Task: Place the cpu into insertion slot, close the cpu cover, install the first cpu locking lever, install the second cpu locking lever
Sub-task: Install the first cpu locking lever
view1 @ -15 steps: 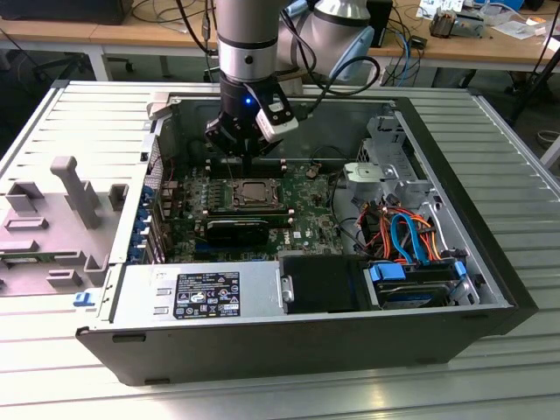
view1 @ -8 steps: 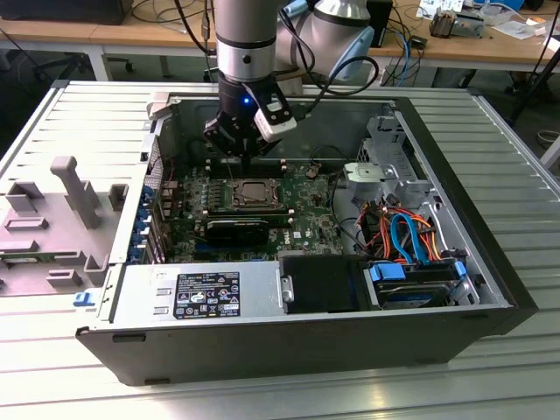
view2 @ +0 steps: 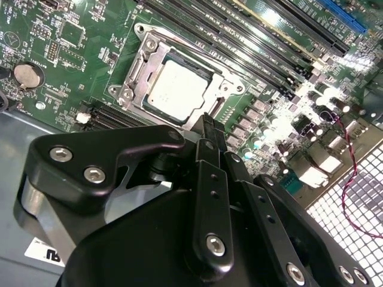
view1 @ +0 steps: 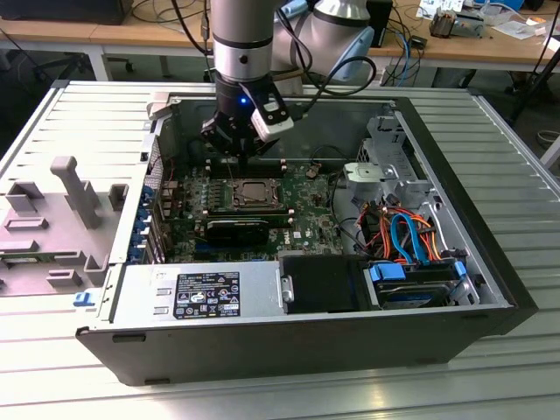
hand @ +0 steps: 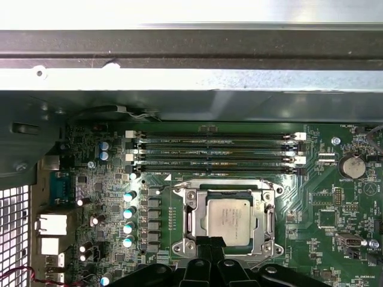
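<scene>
Hand above one cpu

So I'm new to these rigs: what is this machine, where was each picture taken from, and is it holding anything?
A single robot arm reaches down into an open computer case lying on a metal table. The exterior view looks on from outside; both wrist views ride on the arm, looking past its black gripper at the green board. The cpu, a small silver-grey square, already sits in the insertion slot, and the cpu cover, a thin metal frame, lies closed around it. The gripper hangs just above the slot's edge, fingers together, with nothing between them.
</scene>
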